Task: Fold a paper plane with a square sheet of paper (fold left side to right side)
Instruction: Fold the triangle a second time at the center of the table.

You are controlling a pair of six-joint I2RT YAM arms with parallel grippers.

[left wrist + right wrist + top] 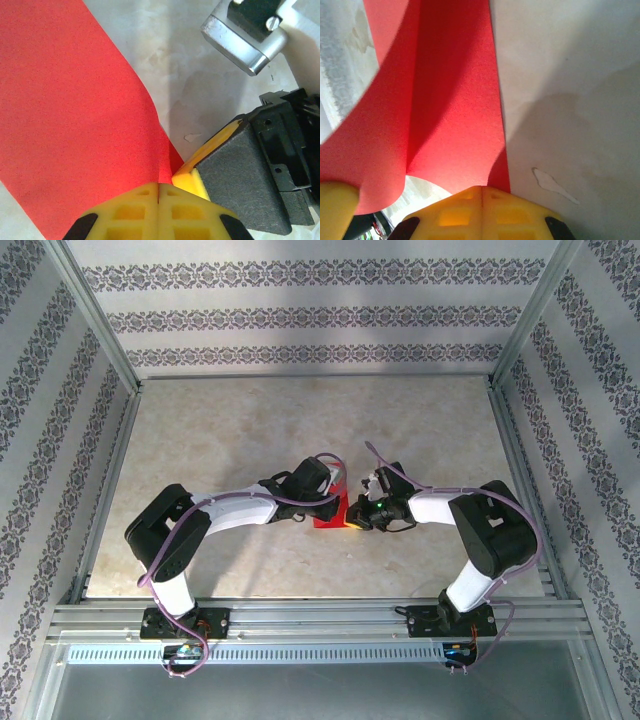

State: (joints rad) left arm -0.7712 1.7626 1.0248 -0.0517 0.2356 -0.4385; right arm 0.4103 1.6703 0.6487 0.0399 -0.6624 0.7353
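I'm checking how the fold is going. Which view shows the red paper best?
Right wrist: the red paper is close up, one layer curling over another. Left wrist shows one broad stretch of it, without the layering; top external shows a small, mostly covered patch.

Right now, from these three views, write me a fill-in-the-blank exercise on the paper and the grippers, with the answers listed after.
1. The sheet of paper is plain ___ in colour.
2. In the top view it sits ___ the left gripper and the right gripper.
3. Both grippers' jaws are ___, pinching the paper.
4. Each gripper's fingertips are coloured ___.
Missing words: red; between; shut; yellow.
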